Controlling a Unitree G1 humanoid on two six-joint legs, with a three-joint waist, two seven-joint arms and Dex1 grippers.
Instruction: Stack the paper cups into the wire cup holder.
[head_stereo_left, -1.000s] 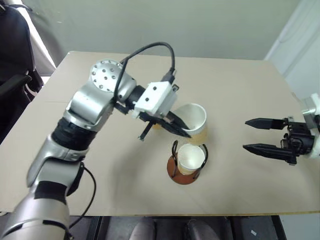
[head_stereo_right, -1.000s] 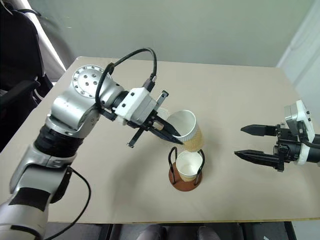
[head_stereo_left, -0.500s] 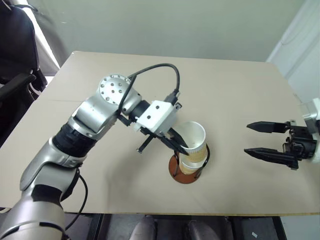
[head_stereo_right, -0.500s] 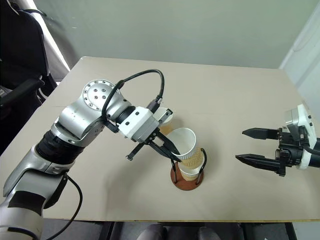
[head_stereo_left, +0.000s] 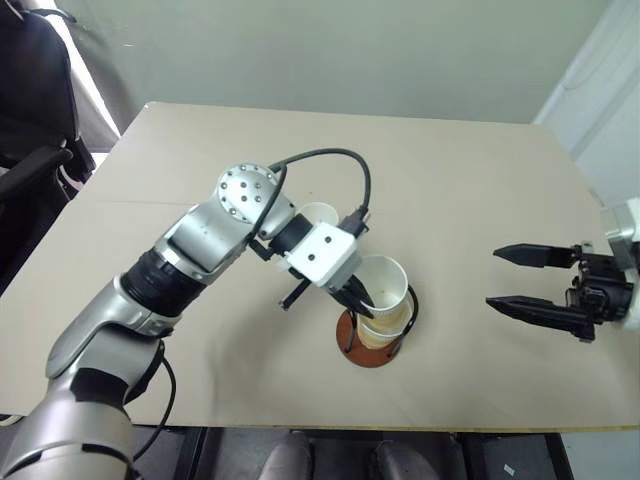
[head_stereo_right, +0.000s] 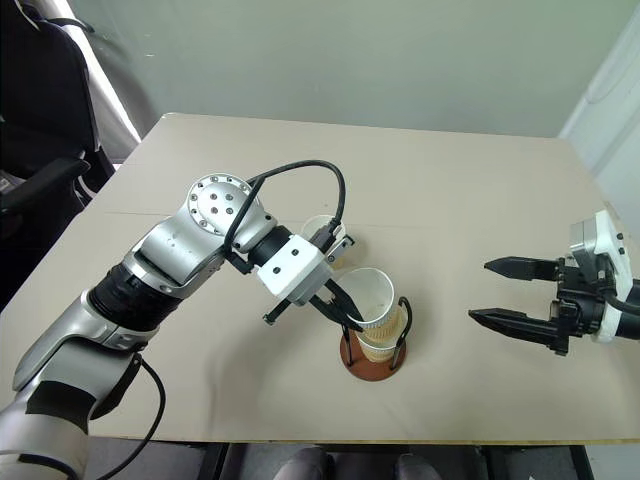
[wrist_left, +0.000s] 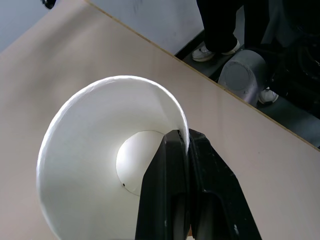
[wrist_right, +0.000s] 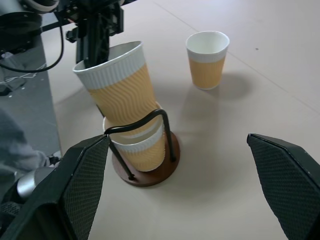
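The wire cup holder (wrist_right: 150, 176) stands near the table's front edge with one paper cup (wrist_right: 145, 147) seated between its black loops. A second paper cup (head_stereo_left: 385, 288) leans tilted, its bottom set into the seated cup. My left gripper (wrist_left: 183, 137) is shut on this cup's rim, one finger inside and one outside. The third paper cup (head_stereo_left: 318, 213) stands upright on the table behind my left wrist. Off to the right of the holder, my right gripper (head_stereo_left: 495, 277) hovers open with nothing between its fingers, pointing toward the holder.
The tan table (head_stereo_left: 480, 180) stretches wide behind and to the right of the holder. A black chair (head_stereo_left: 30, 110) stands beyond its left edge. In the left wrist view a person's legs and shoes (wrist_left: 220, 30) stand past the table's edge.
My left gripper has come down and toward the holder with the cup, whose bottom now sits in the seated cup. The right gripper has stayed in place.
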